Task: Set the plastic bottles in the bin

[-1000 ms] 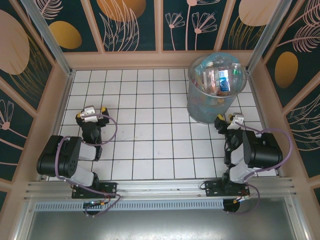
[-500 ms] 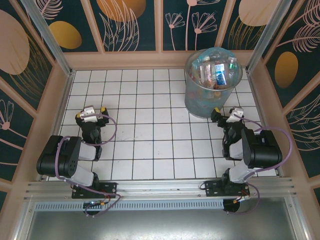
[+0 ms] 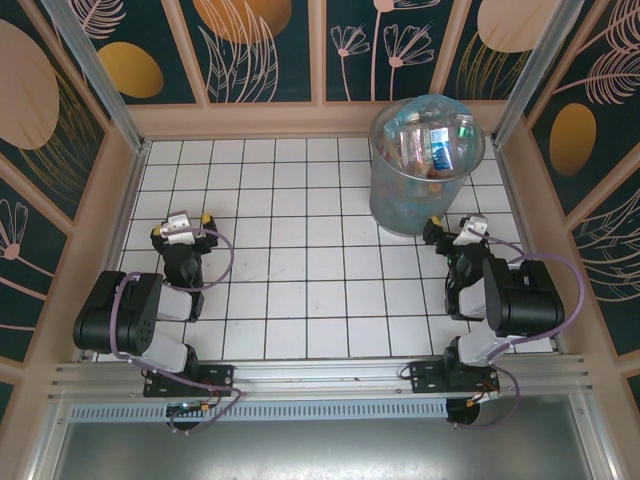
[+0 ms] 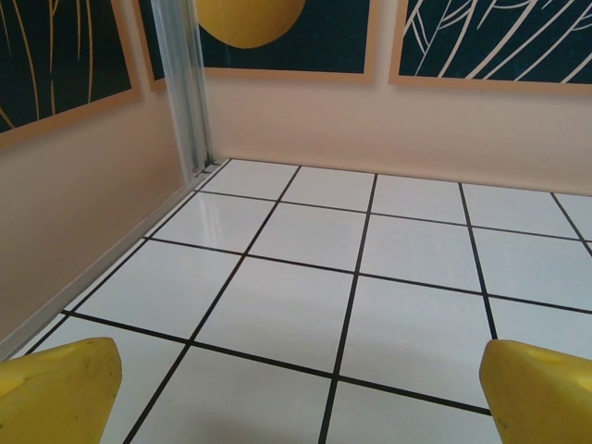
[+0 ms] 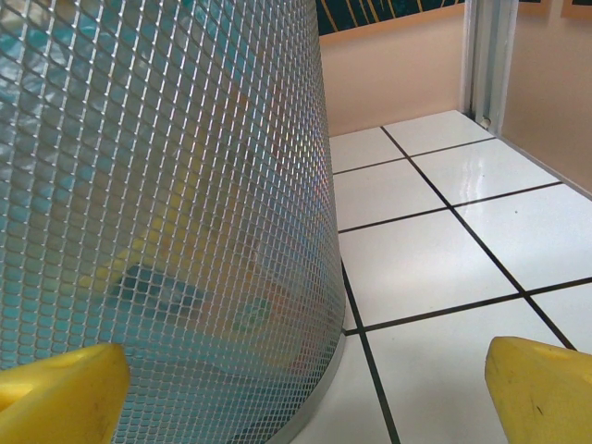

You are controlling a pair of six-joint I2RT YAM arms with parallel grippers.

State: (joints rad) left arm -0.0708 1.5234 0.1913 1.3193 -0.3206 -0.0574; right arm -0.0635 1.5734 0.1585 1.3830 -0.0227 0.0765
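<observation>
The small clear plastic bottles point(image 3: 432, 148) lie piled inside the tall round grey wire-mesh bin point(image 3: 400, 205), at the far right of the white tiled counter point(image 3: 300, 270). The task looks finished to me, so the next move is probably only to bring the arms to rest. The left jaws are wide open over bare tiles and hold nothing. The right jaws, also wide open and empty, are just beside the bin wall.

White-tiled worktop point(image 3: 290, 290) w/ black grout; low peach walls point(image 3: 260, 120); dark teal leaf-motif panels point(image 3: 285, 70) above; aluminium corner posts point(image 3: 95, 75).

Left end effector point(image 3: 184, 222) and right end effector point(image 3: 456, 231) gape.
</observation>
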